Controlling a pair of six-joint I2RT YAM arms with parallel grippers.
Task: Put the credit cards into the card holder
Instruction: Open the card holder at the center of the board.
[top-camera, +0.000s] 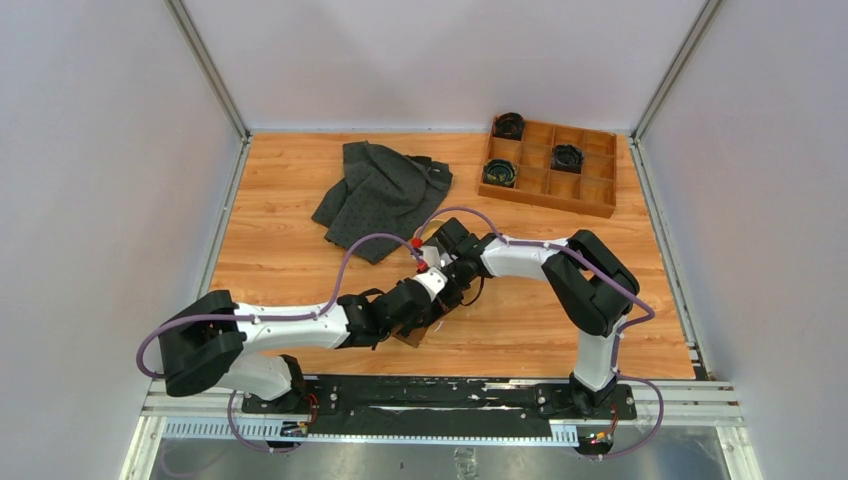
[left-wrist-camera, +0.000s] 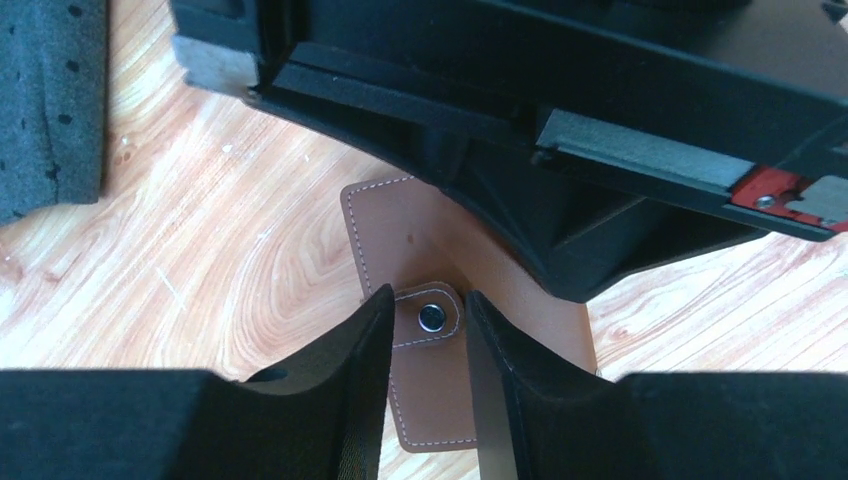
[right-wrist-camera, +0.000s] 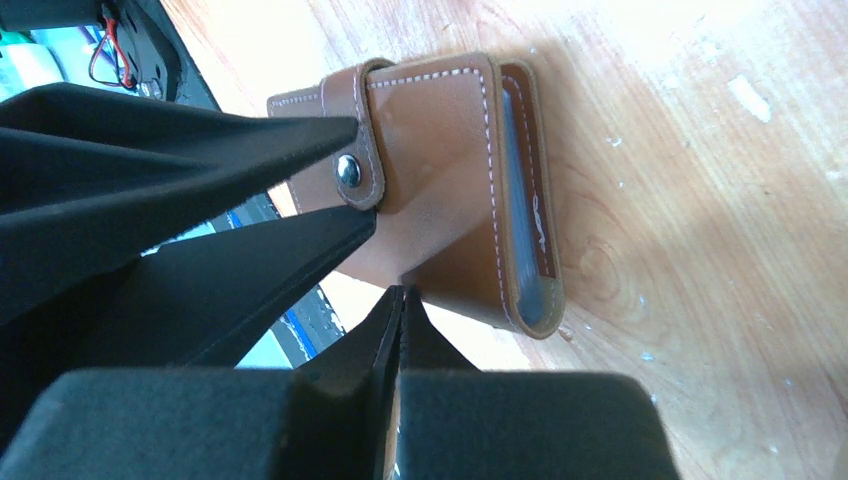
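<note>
1. The card holder (right-wrist-camera: 440, 170) lies folded on the wooden tabletop (top-camera: 300, 270), near the front edge at about 6 o'clock, right where the two arms meet.
2. The left end effector (left-wrist-camera: 428, 300) is closing on the holder's snap strap, one finger on each side of the metal snap button (right-wrist-camera: 348, 170).
3. The right end effector (right-wrist-camera: 402, 298) has its fingers pressed flat together, and the tips touch the holder's edge. I can't see anything between them.
4. Credit cards (right-wrist-camera: 528, 285) show as thin grey edges stacked inside the holder's open side.
5. A dotted grey cloth (top-camera: 385, 195) is crumpled at about 11 o'clock.
6. A wooden compartment box (top-camera: 548, 202) sits at 1 o'clock, with black round items (top-camera: 567, 157) in three compartments.
</note>
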